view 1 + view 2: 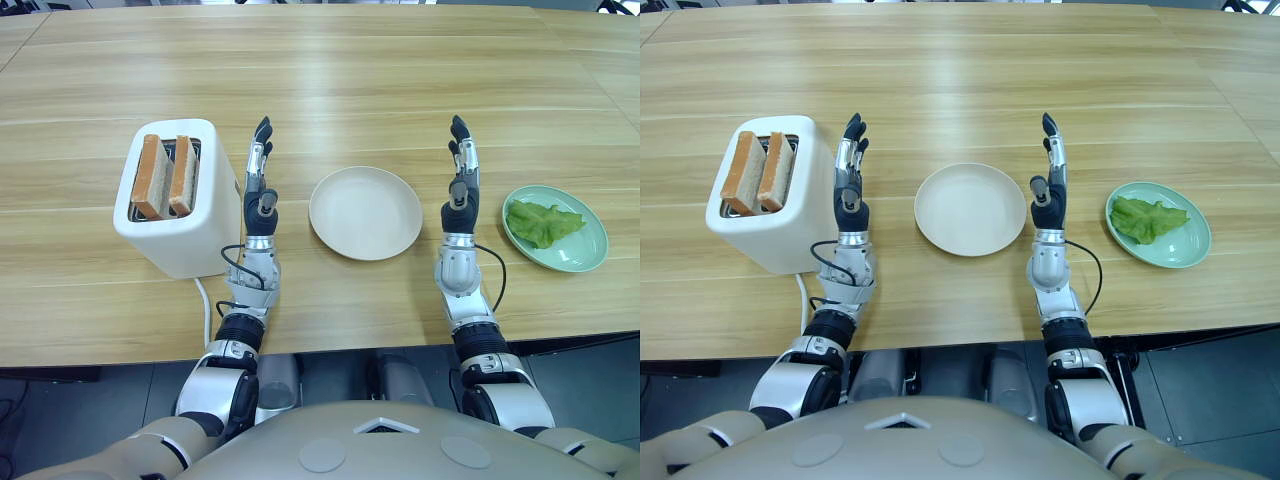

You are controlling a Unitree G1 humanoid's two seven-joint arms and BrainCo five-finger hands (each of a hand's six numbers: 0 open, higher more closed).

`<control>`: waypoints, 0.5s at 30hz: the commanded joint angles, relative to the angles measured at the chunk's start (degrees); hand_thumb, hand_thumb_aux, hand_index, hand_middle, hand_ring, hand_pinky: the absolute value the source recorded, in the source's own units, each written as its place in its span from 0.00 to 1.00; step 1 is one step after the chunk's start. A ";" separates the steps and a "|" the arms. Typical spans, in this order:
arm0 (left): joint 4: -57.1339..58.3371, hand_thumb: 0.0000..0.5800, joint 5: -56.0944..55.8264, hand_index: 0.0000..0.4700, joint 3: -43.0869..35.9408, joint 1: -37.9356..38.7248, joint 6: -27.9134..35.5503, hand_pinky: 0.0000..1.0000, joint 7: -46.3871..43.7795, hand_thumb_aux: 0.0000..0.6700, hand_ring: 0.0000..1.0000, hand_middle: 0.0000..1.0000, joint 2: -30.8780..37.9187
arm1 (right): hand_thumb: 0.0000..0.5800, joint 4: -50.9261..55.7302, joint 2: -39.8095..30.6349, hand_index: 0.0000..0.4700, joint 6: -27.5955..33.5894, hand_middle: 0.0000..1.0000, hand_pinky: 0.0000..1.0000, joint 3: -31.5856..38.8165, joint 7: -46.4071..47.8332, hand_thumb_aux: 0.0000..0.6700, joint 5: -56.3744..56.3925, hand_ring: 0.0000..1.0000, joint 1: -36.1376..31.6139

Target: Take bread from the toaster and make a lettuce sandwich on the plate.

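**Both hands empty over the table, bread in the toaster**

The left hand (261,175) is held over the table (350,80) with its fingers straight, close together and pointing away from the robot. It grasps nothing. It sits just beside the right wall of the toaster (185,245), though I cannot tell whether it touches it. The right hand (460,175) is posed the same way, fingers stretched out and together with nothing between them. It stands in the gap between the two plates.

The white toaster stands to the left of the left hand. Two slices of bread (152,177) stand upright side by side in its slots, their upper halves sticking out above the top. A white cord (207,310) runs from the base of the toaster toward the near edge of the table.

Between the two hands lies a round cream plate (365,212) with nothing on it. To the right of the right hand lies a pale green plate (580,255), and a leaf of lettuce (542,222) rests on it. The green plate is near the right hand but apart from it.
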 commanded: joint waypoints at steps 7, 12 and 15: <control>-1.94 0.00 -0.71 0.00 -1.33 2.32 -0.05 0.00 -2.34 0.00 0.00 0.00 0.09 | 0.00 0.13 -0.34 0.00 1.44 0.00 0.00 0.73 -0.93 0.00 -1.84 0.00 0.61; -2.61 0.00 -1.10 0.00 -1.19 2.78 0.34 0.00 -2.95 0.00 0.00 0.00 -0.27 | 0.00 0.06 -0.07 0.00 1.80 0.00 0.00 0.59 -0.43 0.00 -0.65 0.00 0.68; -2.95 0.00 -1.25 0.00 -0.90 2.83 0.31 0.00 -3.03 0.00 0.00 0.00 -0.24 | 0.00 0.06 -0.10 0.00 1.81 0.00 0.00 0.75 -0.32 0.00 -0.58 0.00 0.61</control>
